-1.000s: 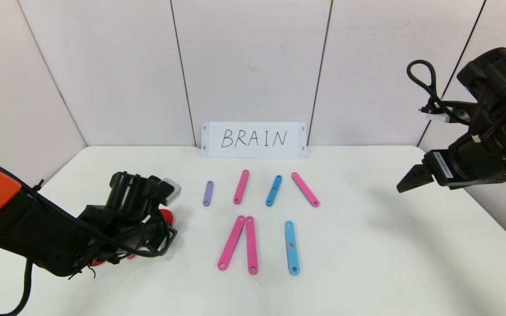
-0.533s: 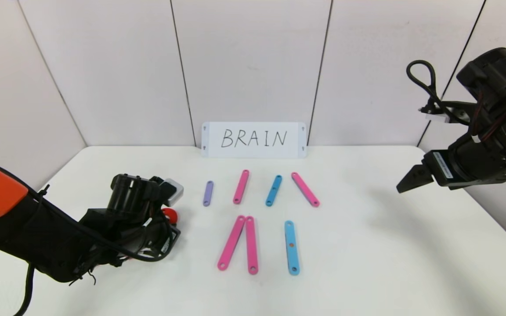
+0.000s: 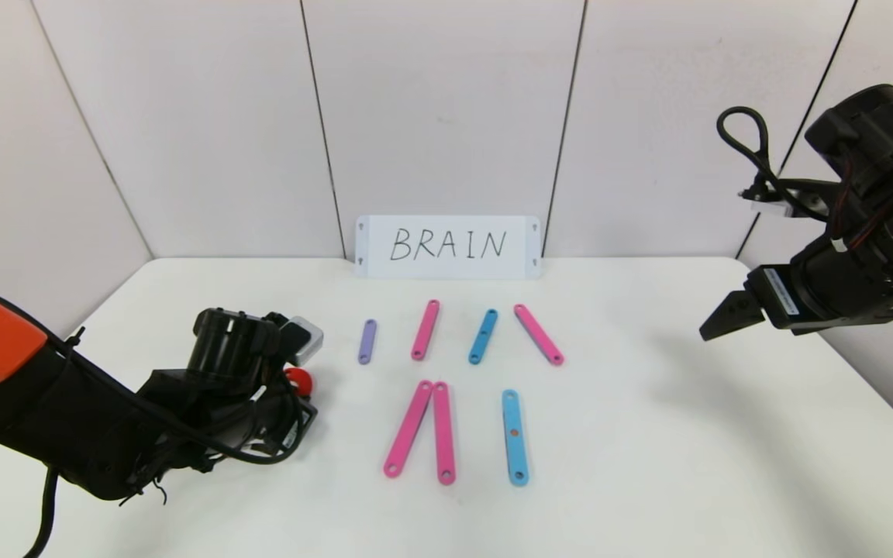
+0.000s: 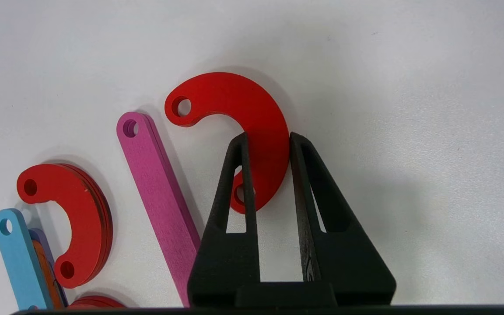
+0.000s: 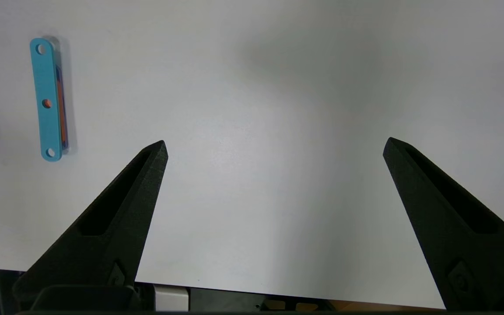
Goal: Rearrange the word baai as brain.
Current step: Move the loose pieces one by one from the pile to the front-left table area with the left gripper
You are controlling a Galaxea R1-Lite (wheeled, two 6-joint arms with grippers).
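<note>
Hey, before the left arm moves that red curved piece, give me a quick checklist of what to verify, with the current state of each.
1. Left gripper closed on the red curved piece: ok, fingers pinch its lower half.
2. Piece lifted off the table: cannot tell, its shadow sits close beneath it.
3. Neighbouring pink strip free of the fingers: ok, a gap shows beside it.
4. Second red curve undisturbed: ok, it lies apart, stacked with others.
5. Right gripper out of the way: ok, open and above bare table at the right.
6. Reference card readable: ok, it says BRAIN.
</note>
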